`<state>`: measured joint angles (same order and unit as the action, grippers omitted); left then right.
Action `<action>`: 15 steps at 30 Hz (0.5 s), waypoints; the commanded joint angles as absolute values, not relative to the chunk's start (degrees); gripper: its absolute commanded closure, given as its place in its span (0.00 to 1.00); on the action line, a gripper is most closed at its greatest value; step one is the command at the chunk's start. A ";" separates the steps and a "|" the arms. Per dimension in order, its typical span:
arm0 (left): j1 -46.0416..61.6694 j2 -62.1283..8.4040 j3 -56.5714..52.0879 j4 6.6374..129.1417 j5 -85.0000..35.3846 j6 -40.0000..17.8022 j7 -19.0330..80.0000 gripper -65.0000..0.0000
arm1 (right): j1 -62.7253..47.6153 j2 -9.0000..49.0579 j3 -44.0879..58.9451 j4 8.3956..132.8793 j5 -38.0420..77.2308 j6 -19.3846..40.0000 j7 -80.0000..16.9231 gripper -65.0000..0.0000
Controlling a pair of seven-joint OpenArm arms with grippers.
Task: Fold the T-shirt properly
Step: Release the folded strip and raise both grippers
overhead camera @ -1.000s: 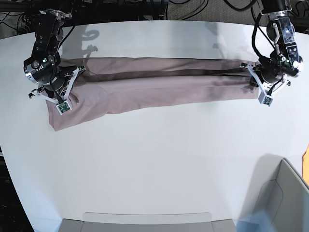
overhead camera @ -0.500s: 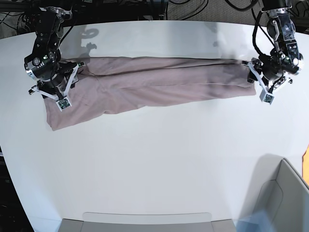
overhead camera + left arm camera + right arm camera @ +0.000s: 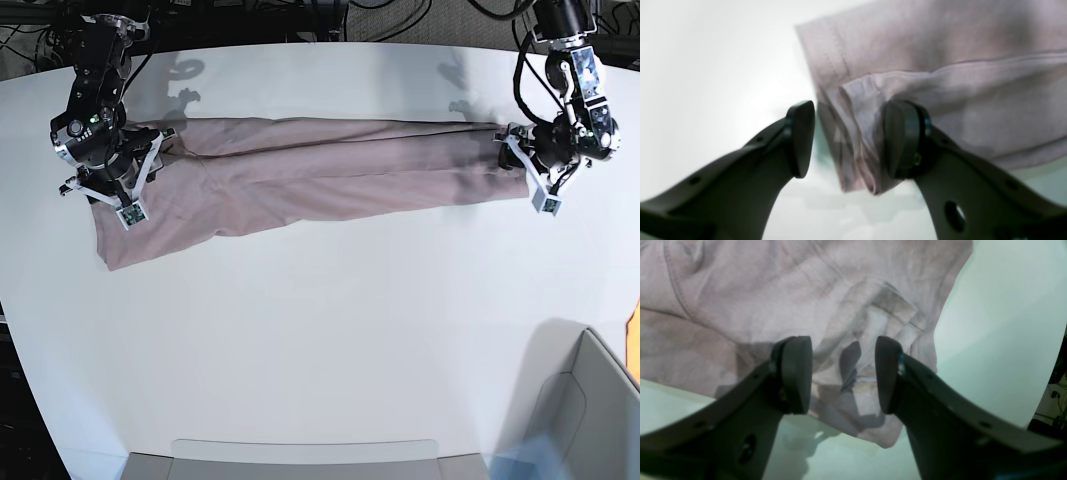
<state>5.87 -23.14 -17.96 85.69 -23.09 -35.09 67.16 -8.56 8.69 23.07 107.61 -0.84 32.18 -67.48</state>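
The mauve-pink T-shirt (image 3: 310, 175) lies on the white table (image 3: 330, 330) as a long, narrow band from left to right. My left gripper (image 3: 522, 170) is at its right end. In the left wrist view it (image 3: 846, 136) is open, with the folded hem corner of the T-shirt (image 3: 940, 66) lying between the pads; one pad (image 3: 898, 136) rests against the cloth. My right gripper (image 3: 118, 185) is over the left end. In the right wrist view it (image 3: 843, 373) is open just above the wrinkled T-shirt (image 3: 773, 290) and holds nothing.
A grey bin (image 3: 590, 400) stands at the front right corner. A flat grey tray edge (image 3: 300, 458) runs along the table's front. Black cables and arm bases (image 3: 300, 15) line the far edge.
The shirt has settled flat; the dark lifted fold along its middle is gone. My left gripper has shifted slightly inward and toward the far edge. My right arm has barely moved.
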 commanded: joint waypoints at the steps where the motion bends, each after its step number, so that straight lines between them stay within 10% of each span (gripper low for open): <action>1: 5.41 -24.04 -18.15 84.88 -22.64 -34.95 67.47 0.47 | -7.87 9.27 23.16 108.53 -0.84 32.13 -66.68 0.53; 15: 3.56 -22.46 -8.13 66.77 -22.73 -40.00 66.95 0.58 | -7.87 9.19 23.08 108.79 -0.84 32.13 -66.77 0.53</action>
